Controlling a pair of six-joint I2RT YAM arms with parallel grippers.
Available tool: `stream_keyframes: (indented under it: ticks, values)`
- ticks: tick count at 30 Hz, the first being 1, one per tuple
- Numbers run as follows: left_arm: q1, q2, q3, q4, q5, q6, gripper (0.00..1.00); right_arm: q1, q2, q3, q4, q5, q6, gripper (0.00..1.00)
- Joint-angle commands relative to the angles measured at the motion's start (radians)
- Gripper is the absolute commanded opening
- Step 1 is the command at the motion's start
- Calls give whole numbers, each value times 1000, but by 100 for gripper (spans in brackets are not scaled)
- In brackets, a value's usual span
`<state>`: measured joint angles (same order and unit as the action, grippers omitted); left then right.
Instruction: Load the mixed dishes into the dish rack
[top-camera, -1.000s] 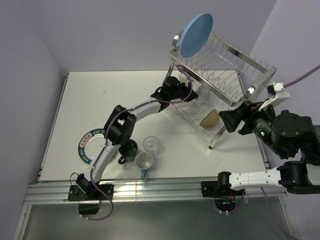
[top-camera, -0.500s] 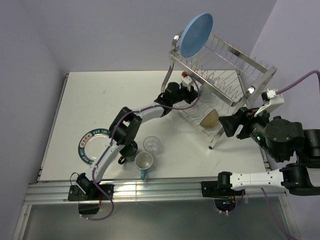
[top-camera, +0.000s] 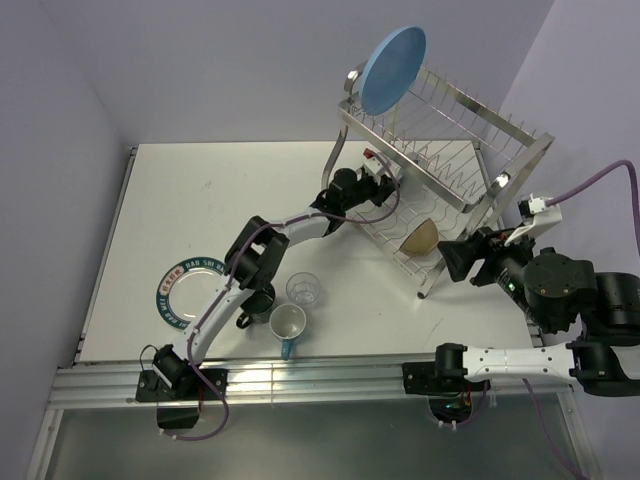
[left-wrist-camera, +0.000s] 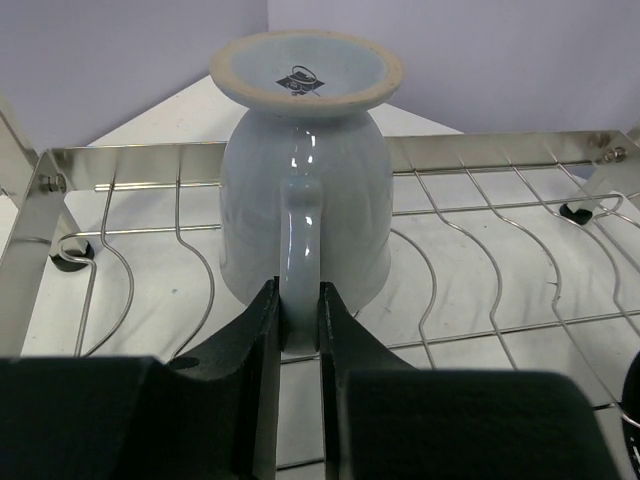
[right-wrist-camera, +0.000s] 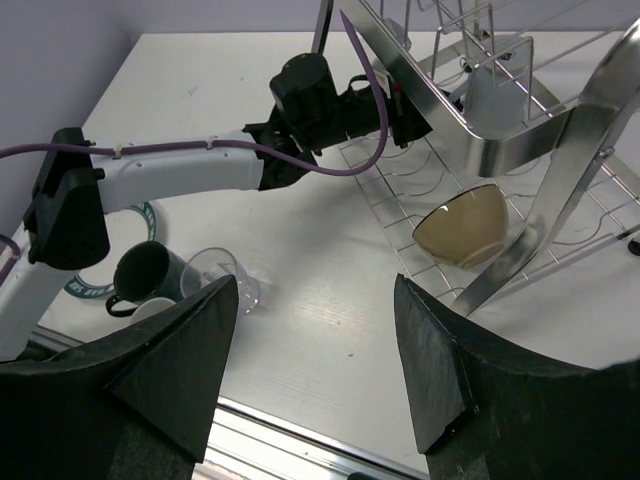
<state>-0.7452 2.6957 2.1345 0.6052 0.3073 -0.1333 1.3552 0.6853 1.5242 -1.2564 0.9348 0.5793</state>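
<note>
We log the left gripper (left-wrist-camera: 298, 300) clamped on the handle of the light-blue cup (left-wrist-camera: 300, 180), mouth-down on the lower wires of the dish rack (left-wrist-camera: 480, 150), right gripper (right-wrist-camera: 312, 300) agape and empty; we judge that withdrawing before the rim seats could tip the cup.

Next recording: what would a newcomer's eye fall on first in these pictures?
First, the left end effector pinching the handle of an upside-down light-blue cup inside the dish rack, right at its wire floor. Next, the large light-blue plate standing on edge at the far left corner of the rack's top tier, the highest thing in the top view.
</note>
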Motion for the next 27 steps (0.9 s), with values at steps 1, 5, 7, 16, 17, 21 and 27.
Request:
stream_keyframes:
  ticks: [1,5,7,16,17,21,27]
  values:
    - [4,24,73,96,-14,29,0,2,-44,-28,61,39,2,71]
    - [6,45,96,128,-27,37,0,2,-61,-67,87,44,-19,70]
    - [6,52,104,130,-42,35,8,1,-67,-78,112,42,-39,71]
    - [9,41,76,162,-91,8,98,1,-58,-21,104,59,-85,70]
    - [7,32,55,175,-91,1,99,2,-59,-24,104,59,-88,70]
    - [0,-63,-100,231,-106,-6,99,2,-69,-27,106,52,-78,71]
    - [0,-191,-324,362,-108,-75,99,1,-78,-12,114,61,-84,71]
